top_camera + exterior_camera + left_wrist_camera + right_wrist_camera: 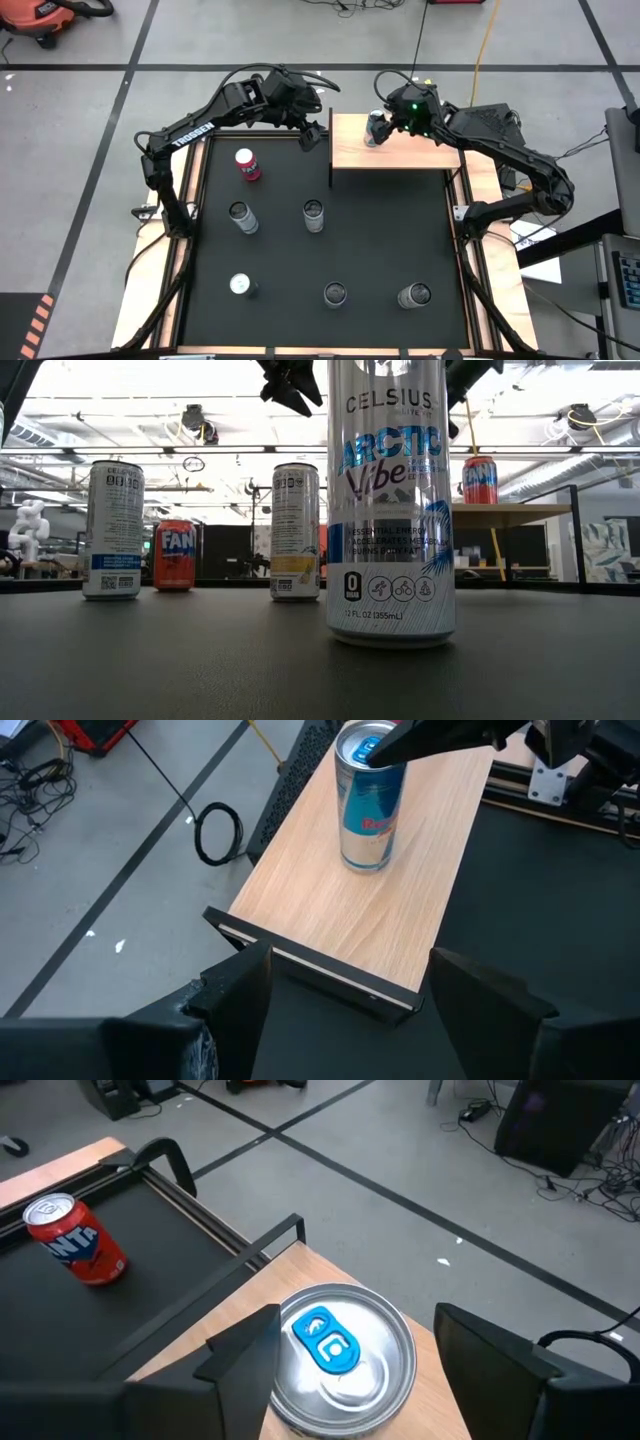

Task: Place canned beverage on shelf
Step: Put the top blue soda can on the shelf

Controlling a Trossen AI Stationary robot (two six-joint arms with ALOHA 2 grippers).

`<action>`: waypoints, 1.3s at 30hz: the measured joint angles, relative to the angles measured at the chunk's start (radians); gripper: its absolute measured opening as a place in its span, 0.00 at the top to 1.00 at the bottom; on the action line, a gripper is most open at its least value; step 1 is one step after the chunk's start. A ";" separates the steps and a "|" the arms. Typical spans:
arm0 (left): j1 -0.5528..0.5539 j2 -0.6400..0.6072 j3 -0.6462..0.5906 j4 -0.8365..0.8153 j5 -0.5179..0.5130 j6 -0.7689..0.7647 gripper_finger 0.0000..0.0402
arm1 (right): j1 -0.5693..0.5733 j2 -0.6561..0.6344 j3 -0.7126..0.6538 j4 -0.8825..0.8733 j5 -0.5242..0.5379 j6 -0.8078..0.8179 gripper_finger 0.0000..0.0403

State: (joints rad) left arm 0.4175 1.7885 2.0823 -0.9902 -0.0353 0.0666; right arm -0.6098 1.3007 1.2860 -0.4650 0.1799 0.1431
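**Blue can stands on the wooden shelf**

The blue and silver can (376,128) stands upright on the light wood shelf (420,156). In the high view the shelf sits in the upper middle of the frame, at the far edge of the black mat (320,250). The can is near the shelf's upper left part.

The right gripper (392,122) hangs right over the can. In the right wrist view its two dark fingers (240,1355) stand wide, one on each side of the can's top (335,1360). There is a gap on the right side, so the fingers do not squeeze the can.

The left gripper (318,128) is just left of the shelf in the high view, above the mat. In the left wrist view its fingers (240,990) are spread wide with nothing between them, and the shelf (350,920) and the can (370,805) lie ahead.

A red can (247,165) stands on the mat in the upper left part of the high view. Five more tall cans stand on the mat lower down. One of them, a white can with blue letters (392,500), fills the middle of the low view.
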 joint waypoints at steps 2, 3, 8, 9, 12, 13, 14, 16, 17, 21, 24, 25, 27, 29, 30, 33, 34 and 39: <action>0.000 0.000 0.000 0.000 0.000 0.000 0.34 | 0.000 0.002 0.000 0.005 0.000 0.002 0.39; 0.000 0.000 0.000 0.000 0.000 0.000 0.34 | 0.000 0.002 0.000 0.006 0.000 0.002 0.39; 0.000 0.000 0.000 0.000 0.000 0.001 0.34 | 0.000 -0.009 -0.001 0.021 -0.002 0.002 0.39; 0.000 0.000 0.000 0.000 0.000 0.001 0.34 | 0.000 -0.015 -0.001 0.026 -0.010 0.003 0.39; 0.000 0.000 0.000 0.000 0.000 0.001 0.34 | 0.000 -0.029 -0.001 0.027 -0.060 0.022 0.39; 0.000 0.000 0.000 0.000 0.000 0.001 0.34 | 0.000 -0.029 -0.001 0.023 -0.071 0.026 0.39; 0.000 0.000 0.000 0.000 0.000 0.002 0.34 | 0.000 -0.027 -0.001 0.018 -0.075 0.027 0.39; 0.000 0.000 0.000 0.000 0.000 0.001 0.34 | 0.000 -0.021 -0.001 0.013 -0.076 0.027 0.39; 0.000 0.000 0.000 0.000 0.000 0.001 0.34 | 0.000 -0.017 -0.001 0.017 -0.077 0.028 0.39; 0.000 0.000 0.000 0.000 0.000 0.001 0.34 | 0.000 -0.004 -0.001 0.021 -0.072 0.027 0.39; 0.000 0.000 0.000 0.000 0.000 0.001 0.34 | 0.000 -0.001 -0.001 0.024 -0.072 0.027 0.39; 0.000 0.000 0.000 0.000 0.000 0.002 0.34 | 0.000 -0.001 -0.001 0.024 -0.072 0.027 0.39; 0.000 0.000 0.000 0.000 0.000 0.002 0.34 | 0.000 -0.002 -0.001 0.028 -0.073 0.028 0.39; 0.000 0.000 0.000 0.000 0.000 0.002 0.34 | 0.000 -0.012 -0.001 0.028 -0.076 0.028 0.39; 0.000 0.000 0.000 0.000 0.000 0.002 0.34 | 0.000 -0.017 -0.001 0.029 -0.076 0.027 0.39; 0.000 0.000 0.000 0.000 0.000 0.002 0.34 | 0.000 -0.029 -0.001 0.018 -0.075 0.026 0.39; 0.000 0.000 0.000 0.000 0.000 0.002 0.34 | 0.000 -0.030 -0.001 0.009 -0.074 0.026 0.39; 0.000 0.000 0.000 0.000 0.000 0.002 0.34 | 0.000 -0.031 -0.001 -0.019 -0.072 0.027 0.39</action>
State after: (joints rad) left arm 0.4175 1.7885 2.0823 -0.9900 -0.0353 0.0681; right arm -0.6094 1.2699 1.2850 -0.4840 0.1082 0.1699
